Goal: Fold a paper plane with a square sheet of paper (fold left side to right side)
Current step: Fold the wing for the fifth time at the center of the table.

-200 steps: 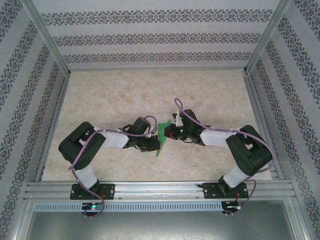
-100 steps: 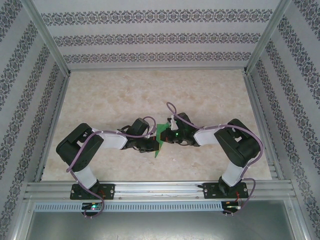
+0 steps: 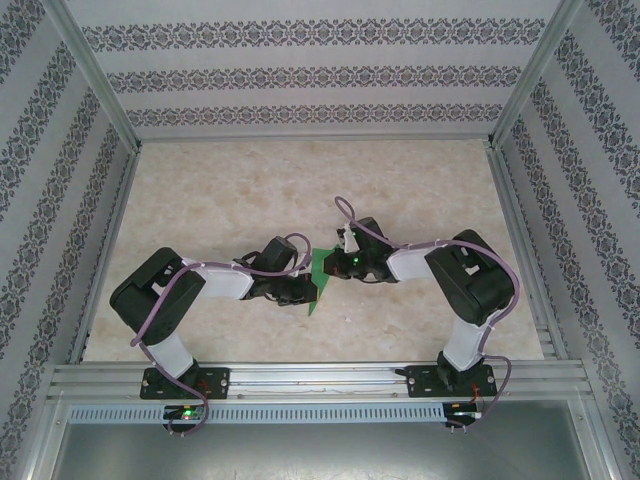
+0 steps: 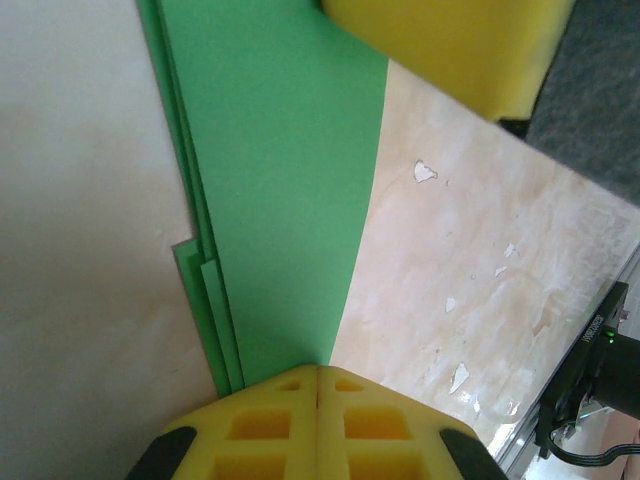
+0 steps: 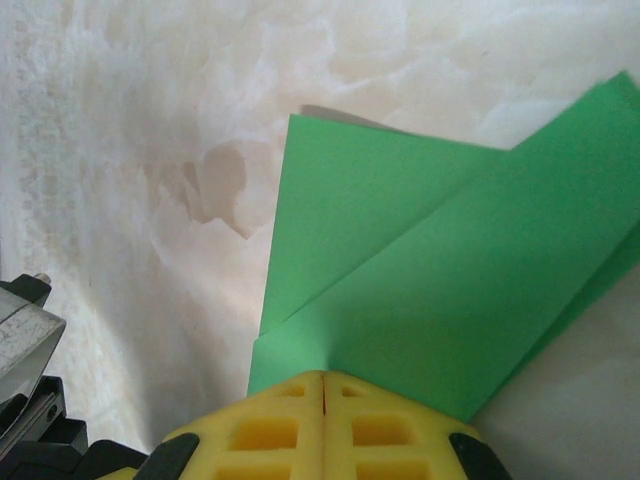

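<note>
**Folded green paper (image 4: 280, 200) on the table (image 3: 300, 190), both sets of jaws shut and touching it.**

Around the paper, the top view showed bare marbled table, patterned walls (image 3: 300, 75) beyond it and an aluminium rail (image 3: 320, 378) on its near side. The two wrists reached over the paper's edges and left much of it in view. The left gripper (image 4: 318, 375) came at the paper from its left and the right gripper (image 5: 323, 380) from its right. On each, the yellow jaws were together at a seam. The paper lay flat under the tips, not between them; how hard they pressed could not be told. The left wrist view added stacked layer edges along the paper's left side, another yellow pad (image 4: 450, 45) over its far corner and white flecks (image 4: 425, 172) to its right. The right wrist view added a diagonal flap overlapping a lower layer, and a brown stain (image 5: 215, 185) left of the paper.
</note>
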Controlling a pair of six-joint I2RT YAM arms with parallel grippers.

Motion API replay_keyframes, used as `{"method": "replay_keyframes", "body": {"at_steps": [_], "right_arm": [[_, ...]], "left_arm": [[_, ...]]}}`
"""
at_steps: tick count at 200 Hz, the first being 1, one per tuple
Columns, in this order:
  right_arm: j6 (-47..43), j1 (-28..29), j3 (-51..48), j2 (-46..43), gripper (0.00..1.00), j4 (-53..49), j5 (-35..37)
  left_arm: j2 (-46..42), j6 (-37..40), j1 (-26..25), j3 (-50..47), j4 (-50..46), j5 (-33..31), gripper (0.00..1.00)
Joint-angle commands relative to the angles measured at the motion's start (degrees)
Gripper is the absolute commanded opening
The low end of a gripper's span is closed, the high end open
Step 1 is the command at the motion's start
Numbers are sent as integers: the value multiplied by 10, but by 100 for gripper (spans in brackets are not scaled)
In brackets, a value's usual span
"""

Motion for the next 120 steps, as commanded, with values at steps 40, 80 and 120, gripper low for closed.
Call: {"method": "replay_keyframes", "body": {"at_steps": [40, 80, 120], "right_arm": [[-56, -51, 53, 34, 0, -49, 34], [-72, -84, 82, 52, 0, -66, 29], [-82, -103, 106, 54, 0, -84, 22]], "left_arm": [[4, 12, -4, -29, -85, -42, 0], [3, 13, -3, -28, -83, -41, 0], [3, 13, -3, -30, -76, -38, 0]]}}
